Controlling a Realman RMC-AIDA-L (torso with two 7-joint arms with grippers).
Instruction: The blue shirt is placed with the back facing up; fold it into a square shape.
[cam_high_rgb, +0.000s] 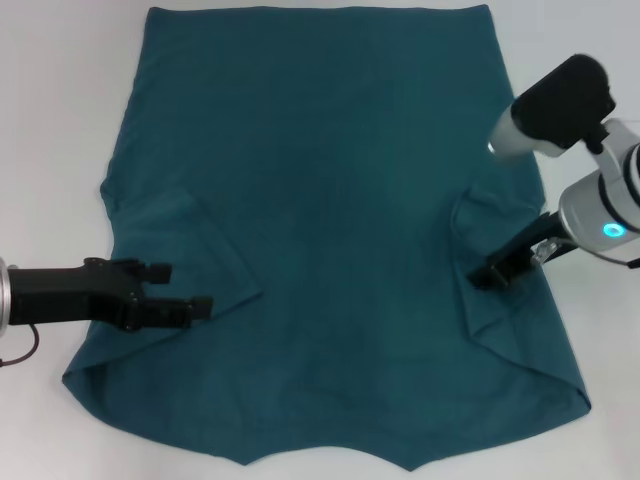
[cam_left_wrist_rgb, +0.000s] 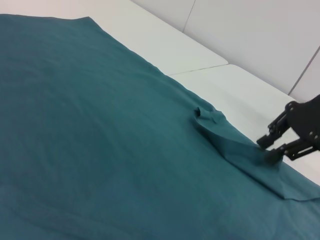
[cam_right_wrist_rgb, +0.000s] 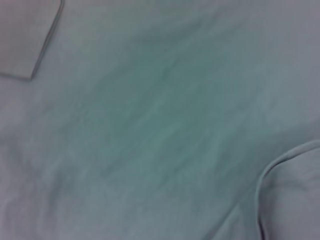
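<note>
The blue shirt is spread plain side up on the white table, both sleeves folded inward. The left gripper is held low and level over the left sleeve, fingers parted and empty, while the right gripper is angled down and opening at the right sleeve's edge. No lettering is seen, and the collar end is in full view just above the head view's lower edge.

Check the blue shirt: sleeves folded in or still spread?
Folded in. Both sleeves lie turned over the body of the blue shirt, one beside the left end effector, one by the right end effector. The body is still spread flat.
</note>
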